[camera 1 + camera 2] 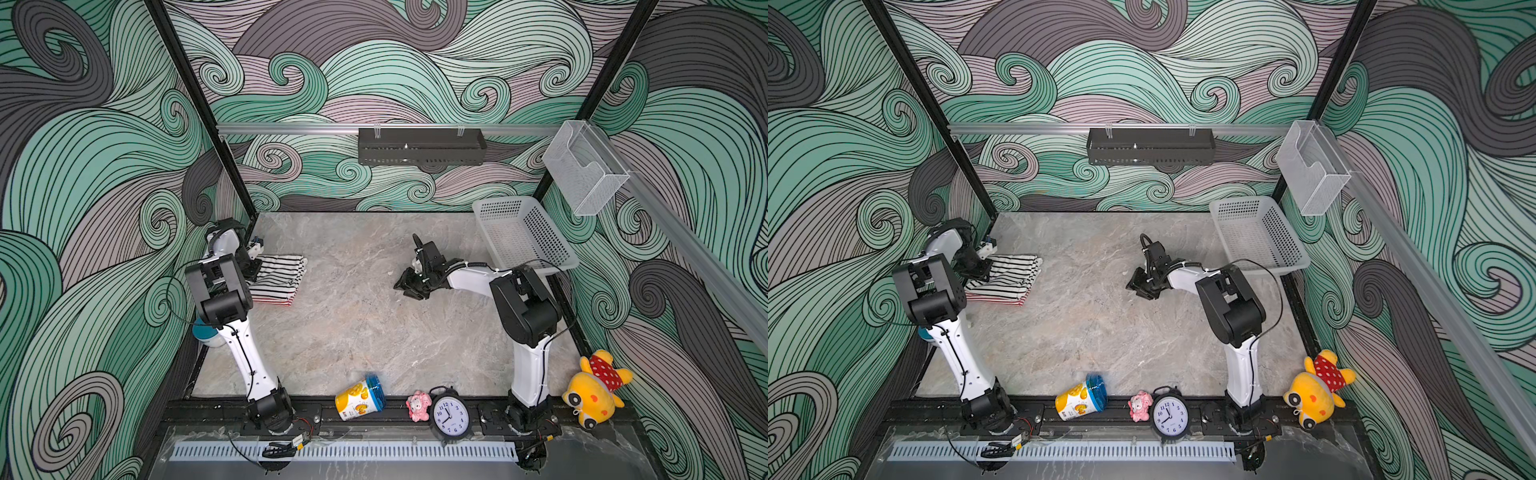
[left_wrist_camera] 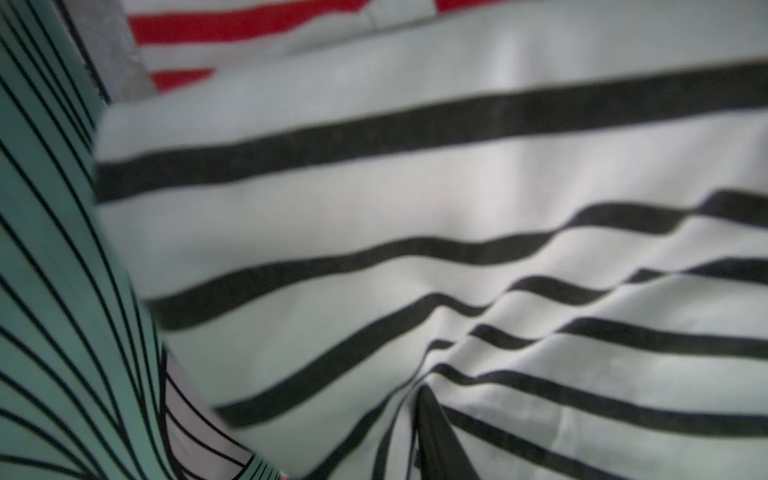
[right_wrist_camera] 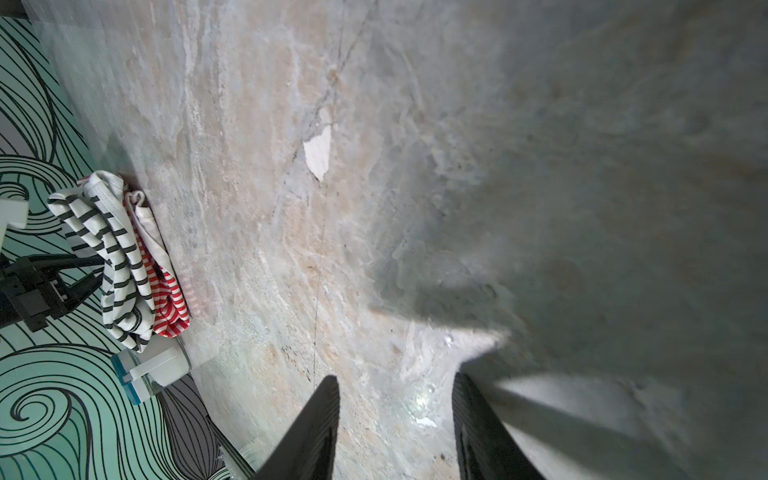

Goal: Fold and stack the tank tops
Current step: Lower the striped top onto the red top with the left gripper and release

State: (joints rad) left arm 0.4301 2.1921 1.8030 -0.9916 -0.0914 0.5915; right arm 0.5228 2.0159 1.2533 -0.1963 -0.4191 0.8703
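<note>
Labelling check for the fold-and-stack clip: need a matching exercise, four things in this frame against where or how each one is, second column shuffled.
Things
1. black-and-white tank top
2. red-and-white tank top
3. right gripper
4. alarm clock

Place or state
A. standing upright at the near edge
B. bottom of the pile
C. open, holding nothing
D. top of the pile

Pairs: 1-D, 2-B, 3-C, 4-A

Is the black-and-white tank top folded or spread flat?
Folded: the black-and-white tank top is a compact layered bundle lying on the red-and-white tank top, whose edge shows beneath.
</note>
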